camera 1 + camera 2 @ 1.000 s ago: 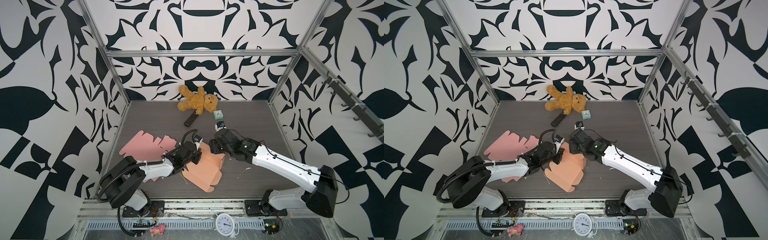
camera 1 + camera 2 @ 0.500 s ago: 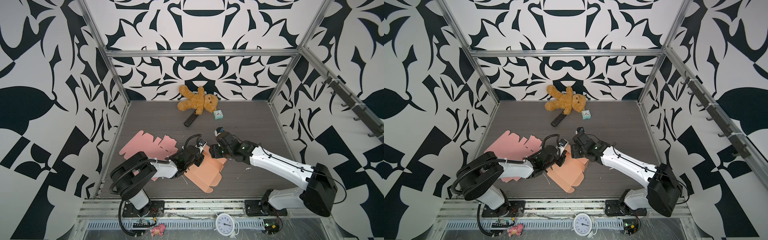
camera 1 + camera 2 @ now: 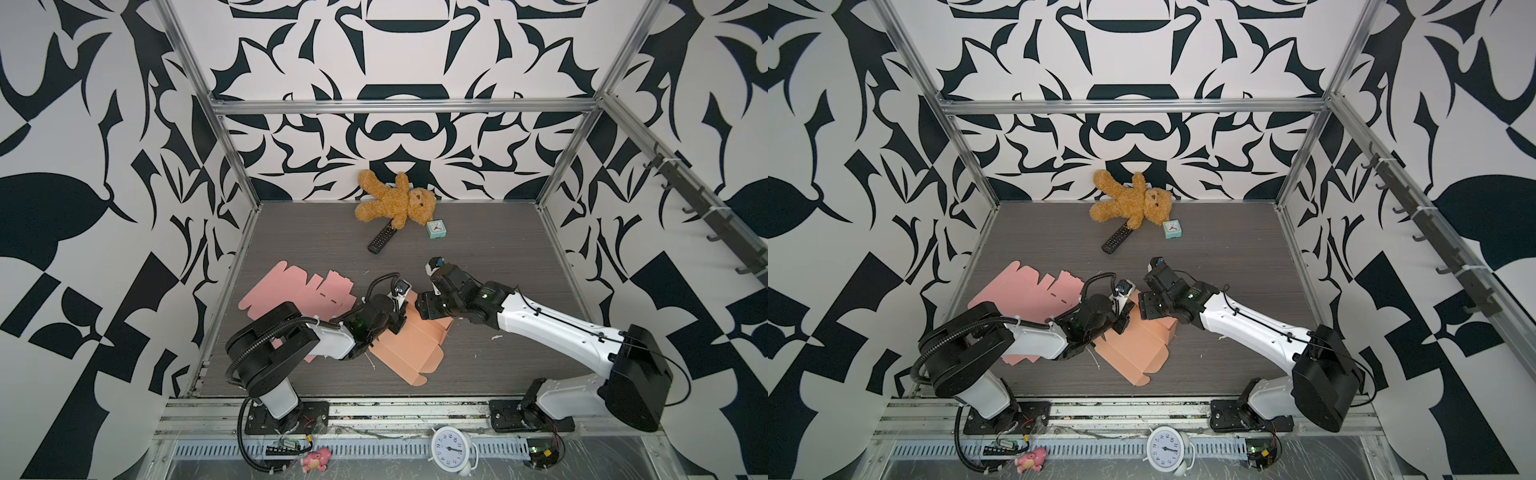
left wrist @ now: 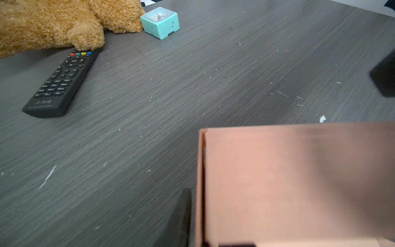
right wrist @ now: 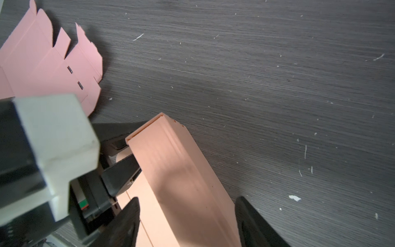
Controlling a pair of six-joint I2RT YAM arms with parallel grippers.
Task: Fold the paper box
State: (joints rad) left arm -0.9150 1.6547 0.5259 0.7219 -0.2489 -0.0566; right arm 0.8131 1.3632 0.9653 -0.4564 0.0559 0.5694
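My left gripper [image 5: 134, 145] sits at the end of the raised wall [image 5: 177, 171] of the paper box [image 3: 409, 353], jaws a little apart with the wall between them. In the left wrist view the outer finger [image 4: 181, 216] stands just beside the card with a sliver of table showing, so no pinch. My right gripper [image 5: 188, 226] is further along the same wall, jaws wide, one finger each side, nothing clamped. The box lies at the front middle of the table [image 3: 498, 257], between my two arms and just beside the flat pink blanks [image 3: 291, 291]. One wall is up and the rest of the orange sheet lies flat toward the front edge. My read on handling: thin card, very light, so it will likely skate on this smooth top if pushed from one side only. It looks stiff across each panel, bends at the scored creases, and is springy enough that a stood-up wall may flop back once let go. A hard pinch would dent it. Best hold is probably the doubled top edge of the wall near its corner, with the other hand pinning the base panel flat.
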